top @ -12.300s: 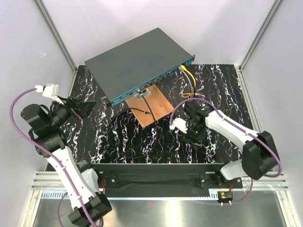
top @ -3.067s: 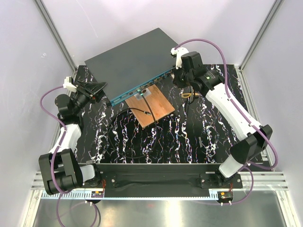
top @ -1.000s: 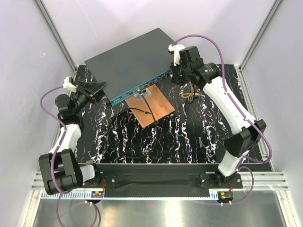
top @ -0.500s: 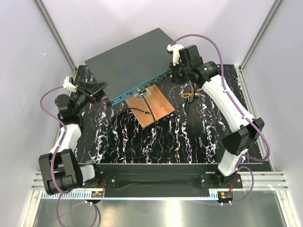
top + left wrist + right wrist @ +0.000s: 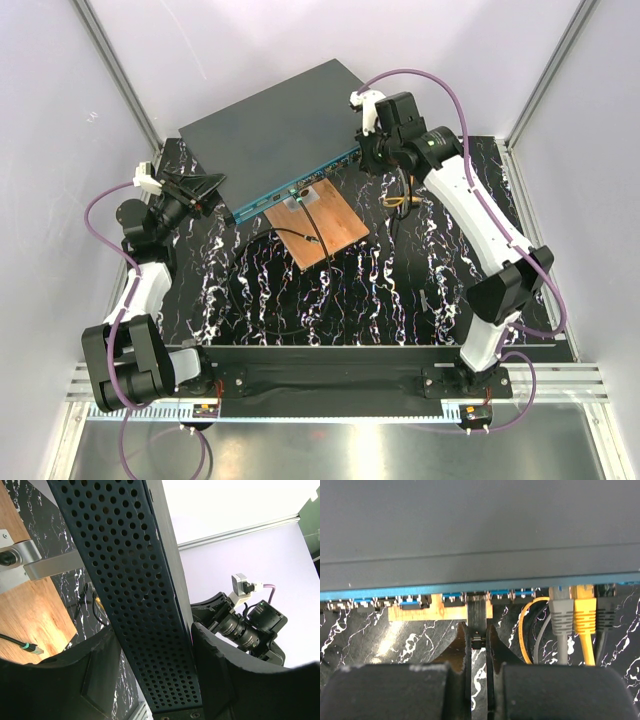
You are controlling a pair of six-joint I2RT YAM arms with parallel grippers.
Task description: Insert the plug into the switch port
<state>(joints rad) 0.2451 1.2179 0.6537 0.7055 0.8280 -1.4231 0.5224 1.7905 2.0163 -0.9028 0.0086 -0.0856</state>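
2 holds at once. Right claw [image 5: 477, 639]: pinched shut on black plug [image 5: 477, 611], nose up at teal port row of switch [image 5: 285, 130], just left of grey lead [image 5: 562, 617] & yellow lead [image 5: 584, 617] already seated; cannot tell if nose inside a port yet. Left claw [image 5: 156, 645]: astride switch's perforated end, closed against both sides by the look, so gripping it. Switch at far side of tabletop [image 5: 420, 290], set at an angle, copper board [image 5: 322, 225] just in front. Judged: plug small, light, hard plastic, latch tab prob. fragile; best held by flat sides of body, never on tab or cord. Switch rigid metal, prob. heavy, smooth lid; liable to slide under a push, hence brace at end, not top
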